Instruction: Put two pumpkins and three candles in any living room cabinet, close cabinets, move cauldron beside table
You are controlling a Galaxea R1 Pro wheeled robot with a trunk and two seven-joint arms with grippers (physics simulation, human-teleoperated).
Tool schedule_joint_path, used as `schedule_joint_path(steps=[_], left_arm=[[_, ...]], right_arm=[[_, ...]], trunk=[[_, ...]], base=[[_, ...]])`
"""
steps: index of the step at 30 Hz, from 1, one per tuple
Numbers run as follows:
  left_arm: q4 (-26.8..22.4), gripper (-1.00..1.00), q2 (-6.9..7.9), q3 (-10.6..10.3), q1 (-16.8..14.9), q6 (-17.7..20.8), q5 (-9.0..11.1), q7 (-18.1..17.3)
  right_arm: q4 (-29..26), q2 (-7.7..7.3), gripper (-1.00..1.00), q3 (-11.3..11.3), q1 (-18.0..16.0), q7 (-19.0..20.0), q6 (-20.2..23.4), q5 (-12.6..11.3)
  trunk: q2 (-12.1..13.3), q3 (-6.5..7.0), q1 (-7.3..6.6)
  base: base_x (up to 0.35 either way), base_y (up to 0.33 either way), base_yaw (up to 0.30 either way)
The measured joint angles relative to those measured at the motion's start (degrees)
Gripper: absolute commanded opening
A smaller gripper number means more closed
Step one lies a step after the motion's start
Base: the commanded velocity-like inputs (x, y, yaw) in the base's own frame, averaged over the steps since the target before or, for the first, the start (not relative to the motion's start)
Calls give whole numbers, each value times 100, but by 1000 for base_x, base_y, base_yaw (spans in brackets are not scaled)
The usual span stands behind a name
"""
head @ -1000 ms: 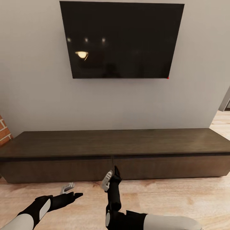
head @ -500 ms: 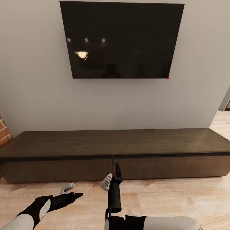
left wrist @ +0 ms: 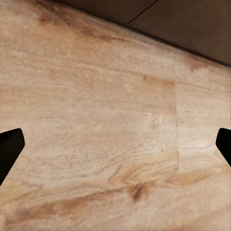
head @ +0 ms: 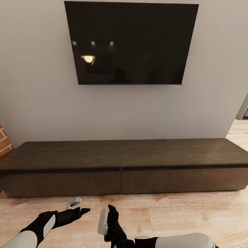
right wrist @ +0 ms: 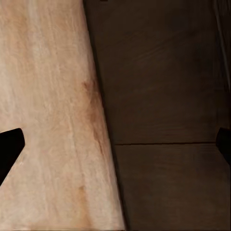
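Both jaws are gaping empty: my left gripper and right gripper are hovering over floor, cabinet at twelve o'clock.

No text, label, brand, number or sign can be read anywhere: the flat black wall-mounted screen carries only lamp reflections and a tiny red dot at its lower corner, and the long low dark-brown wooden cabinet has plain unmarked fronts.

Pulled the right gripper back from the cabinet drawer fronts, down and leftward, well clear over the floor.
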Motion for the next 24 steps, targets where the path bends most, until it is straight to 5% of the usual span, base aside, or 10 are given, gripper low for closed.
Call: schedule_joint_path(steps=[3,13,19,21,24], left_arm=[[0,100,-11,0,0,0,-1,2],[5,100,-17,-2,0,0,-1,3],[30,100,-18,0,0,0,-1,3],[33,100,-22,-5,0,0,-1,3],[35,100,-32,-4,0,0,1,3]], right_arm=[[60,0,100,-8,0,627,-33,7],[381,-206,100,-221,0,850,-416,58],[795,-229,100,-250,-10,789,-422,856],[1031,-218,100,-265,-21,532,-401,1271],[1230,-204,100,-265,-26,9,-389,1549]], trunk=[[0,0,0],[0,0,0],[0,0,0],[0,0,0],[0,0,0]], base=[[0,0,0],[0,0,0],[0,0,0],[0,0,0],[0,0,0]])
